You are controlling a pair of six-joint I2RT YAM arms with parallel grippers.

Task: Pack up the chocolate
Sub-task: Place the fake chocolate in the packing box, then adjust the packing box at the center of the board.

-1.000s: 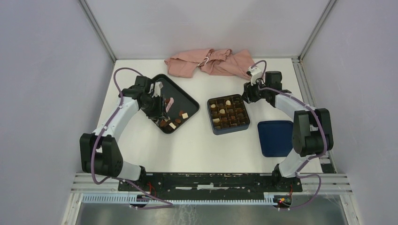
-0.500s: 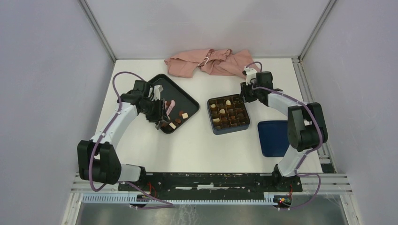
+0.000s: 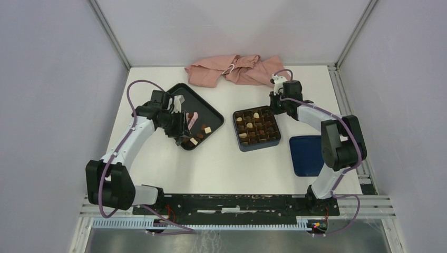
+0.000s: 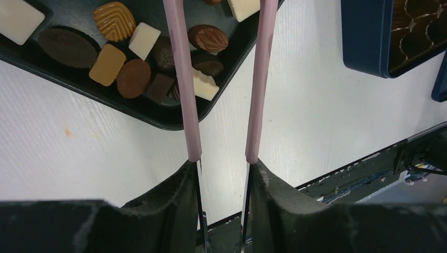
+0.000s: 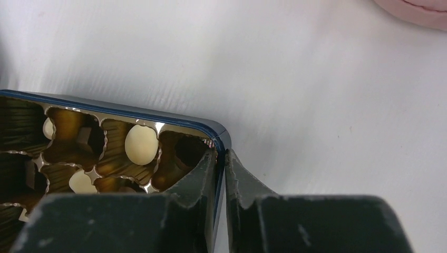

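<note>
Since the earlier frame, the right gripper (image 5: 221,154) is being recorded as shifted leftward onto the upper right corner of the blue box (image 5: 121,112), with its jaws drawn in from a wider stance. The left gripper (image 4: 219,31) is being noted slightly higher over the black tray (image 4: 105,101).

Right gripper: the box wall is being pinched at the corner, one finger being set inside against the brown gridded insert (image 5: 108,139) and the other outside the wall. Just left of the fingers, a round cream piece (image 5: 141,144) is being seen seated in a cell, and two more cream pieces are showing in cells further left.

Left gripper: long pink tongs (image 4: 182,79) are being held in its fingers, their arms side by side, over the tray's lower corner. Their tips are being cut off by the upper edge of the frame, so whether anything is being gripped by the tongs cannot be told.

The chocolate (image 4: 133,78) is being seen clustered in that corner of the tray, with dark, light brown and cream pieces touching one another. Part of it is already lying in the box at the centre of the overhead view.

A blue lid (image 3: 308,155) is lying right of the box, apart from it. A pink cloth (image 3: 232,71) is lying at the upper edge of the white table (image 3: 221,168).
</note>
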